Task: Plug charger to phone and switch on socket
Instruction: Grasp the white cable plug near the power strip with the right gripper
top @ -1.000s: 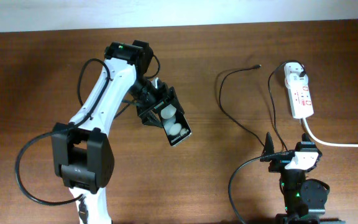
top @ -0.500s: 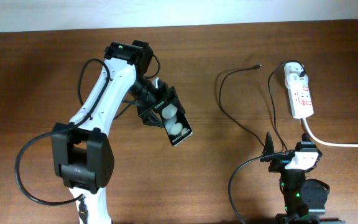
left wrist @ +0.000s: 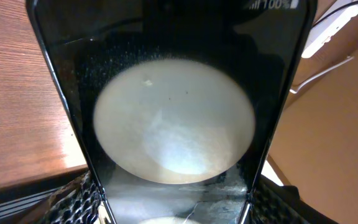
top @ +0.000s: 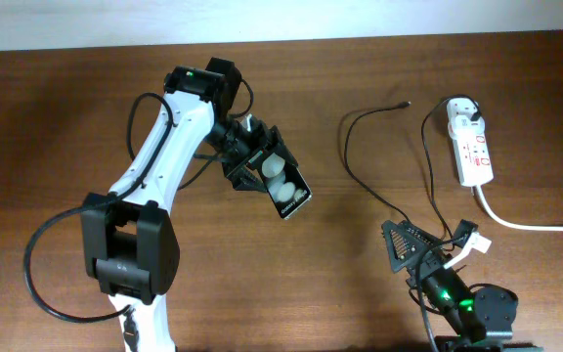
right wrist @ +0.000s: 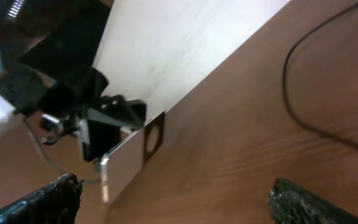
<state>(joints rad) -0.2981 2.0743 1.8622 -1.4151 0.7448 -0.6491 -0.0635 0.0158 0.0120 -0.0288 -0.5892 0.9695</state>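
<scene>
Holding the phone (top: 286, 191) tilted over the surface (top: 57, 117), the left claw (top: 262, 168) is pinching it across its width. The glossy face with its two pale round spots is turning upward, and the free end is angling down and to the right. Compared with a second ago, the phone is sitting slightly further right and is facing a touch more toward the cable side. From the left wrist, the phone (left wrist: 173, 118) is filling nearly the whole view, with a ribbed finger (left wrist: 79, 199) showing at each lower corner.

The bigger change is happening on the right. The right claw (top: 428, 244), which was pointing straight up the surface from its rest spot, is now swinging over to the left. Its jaws are standing spread wide with nothing between them.

The charger (top: 346, 147) is lying untouched, its thin black cable looping away from the white adapter (top: 465, 110). Its plug tip (top: 404, 104) is resting on the wood, well apart from the phone. The socket (top: 473, 154) is lying near the right edge with no claw near its switches.

By the look of it, the left arm is presenting the phone while the right arm is starting out for the plug. Both plugging in and switching on are still waiting to be done.
</scene>
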